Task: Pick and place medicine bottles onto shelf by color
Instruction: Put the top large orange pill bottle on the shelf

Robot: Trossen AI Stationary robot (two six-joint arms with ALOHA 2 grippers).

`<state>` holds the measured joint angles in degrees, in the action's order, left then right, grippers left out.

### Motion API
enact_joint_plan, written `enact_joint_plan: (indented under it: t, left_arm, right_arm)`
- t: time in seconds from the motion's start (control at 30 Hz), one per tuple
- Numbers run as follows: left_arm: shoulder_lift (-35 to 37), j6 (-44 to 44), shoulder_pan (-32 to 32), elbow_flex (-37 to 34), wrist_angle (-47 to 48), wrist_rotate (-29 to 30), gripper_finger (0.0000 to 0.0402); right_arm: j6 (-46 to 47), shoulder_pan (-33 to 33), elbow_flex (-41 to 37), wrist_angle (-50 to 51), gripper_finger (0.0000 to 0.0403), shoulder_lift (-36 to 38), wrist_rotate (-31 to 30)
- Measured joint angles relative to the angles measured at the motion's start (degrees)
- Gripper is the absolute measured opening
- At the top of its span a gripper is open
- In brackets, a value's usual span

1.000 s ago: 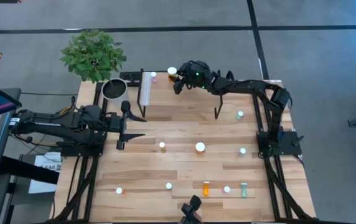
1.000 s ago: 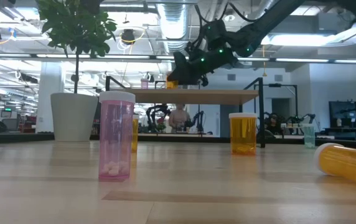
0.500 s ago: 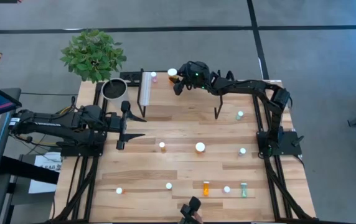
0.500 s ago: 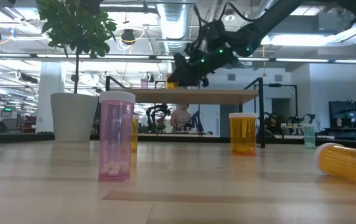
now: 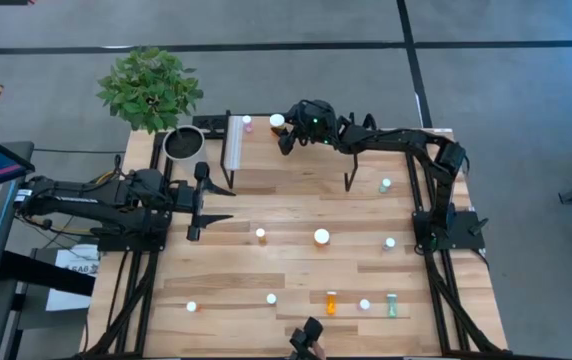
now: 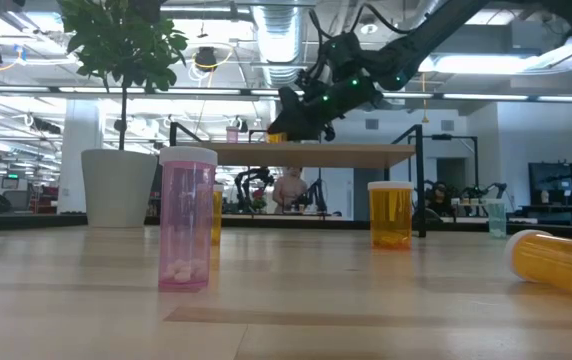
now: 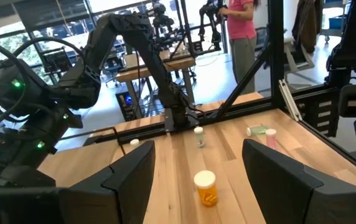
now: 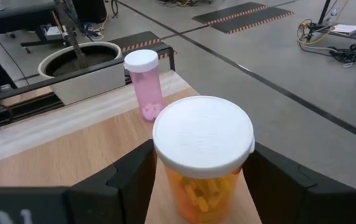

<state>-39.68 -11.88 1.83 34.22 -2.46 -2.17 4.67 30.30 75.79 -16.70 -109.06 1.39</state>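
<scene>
The shelf (image 5: 306, 155) stands at the table's far edge, a white strip (image 5: 234, 143) along its left end. A small pink medicine bottle (image 8: 145, 84) stands upright on it near that end. Next to it a larger orange bottle (image 8: 203, 155) with a white cap stands on the shelf top. My right gripper (image 5: 284, 130) is open, with one finger close on each side of the orange bottle. My left gripper (image 5: 228, 204) hangs open over the table's left side, holding nothing. Several more bottles stand or lie on the table's near half.
A potted plant (image 5: 182, 143) stands at the far left corner beside the shelf. On the table are a big white-capped bottle (image 5: 321, 237), small ones (image 5: 260, 235) (image 5: 390, 243) (image 5: 386, 184), and an orange bottle lying down (image 5: 330, 303). A person stands in the room beyond the table.
</scene>
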Motion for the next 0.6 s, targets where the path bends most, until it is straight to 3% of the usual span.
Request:
enact_joint_plan:
  t: [0.6]
  left_arm:
    - [0.0,0.52,0.02,-0.02,0.0,-0.02,0.0231]
  right_arm:
    - [3.91,0.04,-0.07,3.12,0.0272,0.85,0.36]
